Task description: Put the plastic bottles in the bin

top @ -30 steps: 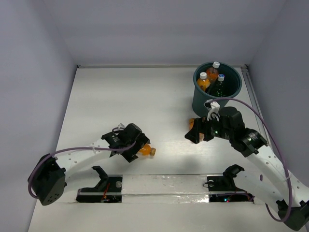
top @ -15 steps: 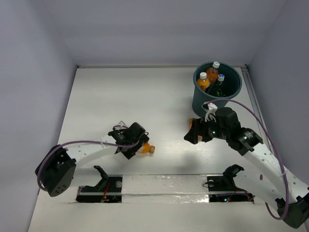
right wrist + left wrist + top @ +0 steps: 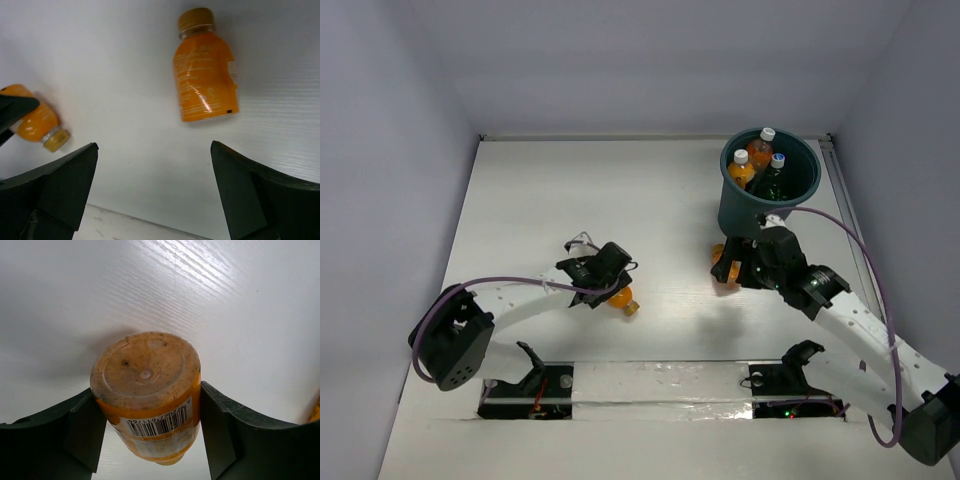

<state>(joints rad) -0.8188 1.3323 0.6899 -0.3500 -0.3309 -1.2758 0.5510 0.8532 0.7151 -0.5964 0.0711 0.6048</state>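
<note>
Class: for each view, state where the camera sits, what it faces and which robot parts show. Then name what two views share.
Top: above and behind the arms, looking down on the table, the bin and both arms.
Left wrist: on the left arm, looking along its own fingers at the left bottle, base-on between them.
Right wrist: on the right arm, looking down past its open fingers at the right bottle.
Shared: left bottle in top and left wrist; right bottle in top and right wrist.

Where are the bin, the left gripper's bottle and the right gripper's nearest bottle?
bin (image 3: 738, 212), top view, outer wall
left bottle (image 3: 146, 371), left wrist view, base
right bottle (image 3: 204, 80), right wrist view, label
</note>
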